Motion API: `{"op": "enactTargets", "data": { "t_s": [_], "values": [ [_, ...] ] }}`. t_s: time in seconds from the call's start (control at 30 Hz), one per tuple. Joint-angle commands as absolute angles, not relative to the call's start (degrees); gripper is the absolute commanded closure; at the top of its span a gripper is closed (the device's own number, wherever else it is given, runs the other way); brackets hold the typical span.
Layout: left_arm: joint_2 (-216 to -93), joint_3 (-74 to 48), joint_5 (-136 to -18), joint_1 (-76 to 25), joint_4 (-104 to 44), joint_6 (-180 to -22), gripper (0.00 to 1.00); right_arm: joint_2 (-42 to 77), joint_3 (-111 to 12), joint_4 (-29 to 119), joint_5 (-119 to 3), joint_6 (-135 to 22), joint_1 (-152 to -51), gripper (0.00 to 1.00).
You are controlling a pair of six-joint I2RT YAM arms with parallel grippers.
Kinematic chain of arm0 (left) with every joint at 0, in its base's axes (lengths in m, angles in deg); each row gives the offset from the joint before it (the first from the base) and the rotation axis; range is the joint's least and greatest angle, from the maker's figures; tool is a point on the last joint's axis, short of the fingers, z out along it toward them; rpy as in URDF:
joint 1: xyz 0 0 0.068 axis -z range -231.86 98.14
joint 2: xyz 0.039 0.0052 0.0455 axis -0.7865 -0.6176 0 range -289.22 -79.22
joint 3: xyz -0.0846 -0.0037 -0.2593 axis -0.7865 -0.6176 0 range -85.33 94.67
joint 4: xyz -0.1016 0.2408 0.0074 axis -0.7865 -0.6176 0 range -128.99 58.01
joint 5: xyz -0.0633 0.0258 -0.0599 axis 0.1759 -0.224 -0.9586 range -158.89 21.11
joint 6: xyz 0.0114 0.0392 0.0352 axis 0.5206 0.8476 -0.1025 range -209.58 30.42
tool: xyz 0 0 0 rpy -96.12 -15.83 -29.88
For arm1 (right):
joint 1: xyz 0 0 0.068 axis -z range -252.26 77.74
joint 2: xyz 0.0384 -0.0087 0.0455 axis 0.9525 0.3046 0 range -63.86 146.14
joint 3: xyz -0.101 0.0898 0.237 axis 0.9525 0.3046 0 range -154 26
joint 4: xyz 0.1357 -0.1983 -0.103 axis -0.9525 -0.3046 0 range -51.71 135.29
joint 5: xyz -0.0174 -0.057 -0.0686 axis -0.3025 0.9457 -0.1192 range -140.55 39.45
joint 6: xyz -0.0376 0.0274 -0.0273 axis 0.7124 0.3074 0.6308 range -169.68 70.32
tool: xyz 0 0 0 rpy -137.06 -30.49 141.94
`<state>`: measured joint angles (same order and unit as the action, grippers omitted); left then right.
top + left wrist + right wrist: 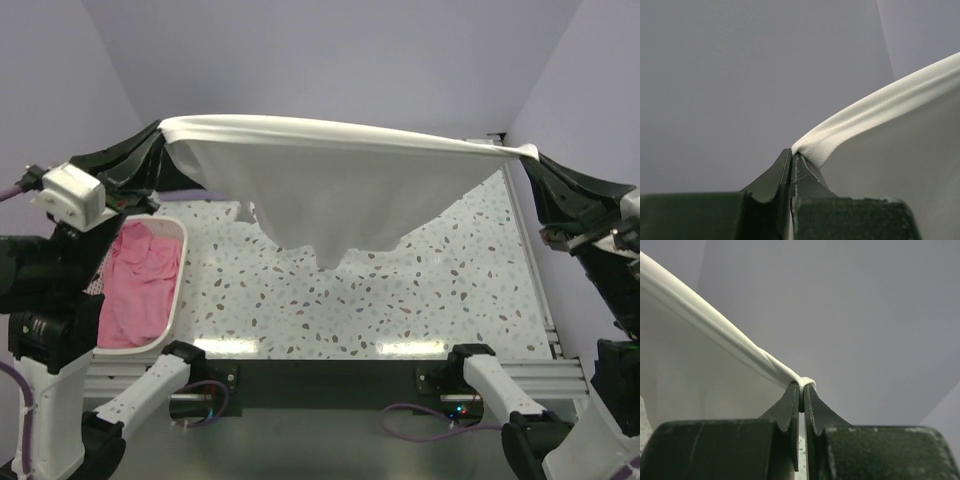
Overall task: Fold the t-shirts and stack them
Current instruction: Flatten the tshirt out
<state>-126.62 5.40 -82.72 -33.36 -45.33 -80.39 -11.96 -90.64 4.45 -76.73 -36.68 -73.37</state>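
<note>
A white t-shirt (330,185) hangs stretched in the air between my two grippers, its top hem taut and its body sagging to a point above the speckled table (450,300). My left gripper (163,128) is shut on the hem's left end; the hem (880,107) leaves the closed tips (792,152) toward the upper right. My right gripper (530,155) is shut on the right end; the twisted hem (715,330) runs up and left from its tips (801,385). Pink t-shirts (140,285) lie crumpled in the basket at left.
A pale pink plastic basket (178,285) stands at the table's left side beside the left arm. The table's metal rail (530,260) runs along the right edge. Lavender walls enclose the back and both sides.
</note>
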Motion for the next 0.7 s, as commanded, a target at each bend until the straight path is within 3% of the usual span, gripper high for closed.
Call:
{"op": "enactTargets", "data": {
  "t_s": [0.0,0.17,0.4,0.53,0.67],
  "values": [
    [-124.4,5.3,-72.3,-35.0,-41.4,-77.3,1.00,-12.3,-94.7,6.7,-73.2,-33.8,-72.5,1.00],
    [-128.1,10.0,-63.4,-35.0,-41.6,-72.1,1.00,-10.8,-97.7,4.6,-75.1,-35.2,-72.5,1.00],
    [-137.8,10.0,-65.6,-35.0,-39.9,-67.9,1.00,-8.3,-85.0,3.1,-78.9,-37.0,-72.4,1.00],
    [-146.2,7.8,-74.7,-35.0,-38.8,-68.2,1.00,-7.9,-74.0,1.2,-80.5,-35.0,-72.5,1.00],
    [-159.4,5.6,-85.1,-35.0,-36.7,-70.2,1.00,-8.9,-60.4,0.8,-73.7,-30.5,-72.5,1.00]
  ]
}}
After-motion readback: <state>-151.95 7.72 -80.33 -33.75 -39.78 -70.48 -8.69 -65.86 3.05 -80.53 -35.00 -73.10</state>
